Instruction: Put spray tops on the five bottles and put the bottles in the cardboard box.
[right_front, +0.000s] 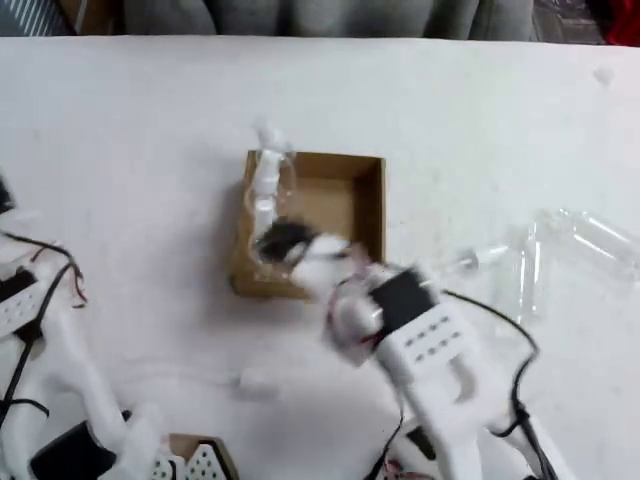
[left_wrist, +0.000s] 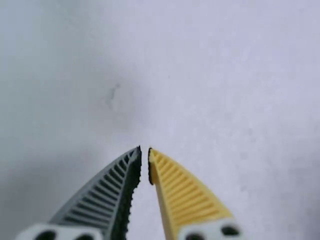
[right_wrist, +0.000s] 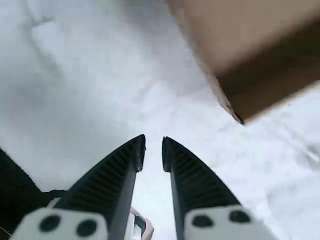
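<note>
**At the box's near edge: right gripper empty, two bottles packed**

Mid-table sits the box, open side up, within easy reach of the right arm. Two bottles with white spray tops lie against the box's left wall, one top poking past the far-left corner. Tucked along that wall, they likely leave floor space for the bottles to come.

The right gripper hangs over the box's near-left corner, low above the table. Its black fingers are drawn almost together with only a thin slit between them and nothing in it. That fits an arm done with one delivery and free for the next.

More clear bottles lie by the table's right edge, well apart from the box; how many I cannot tell. A small white piece between them and the box may be a spray top.

The left arm is folded at the near-left corner, probably to keep out of the way. The left gripper has one grey and one yellow finger, tips all but touching, holding nothing over bare table.

No label, brand or writing can be read on the box or bottles.
</note>
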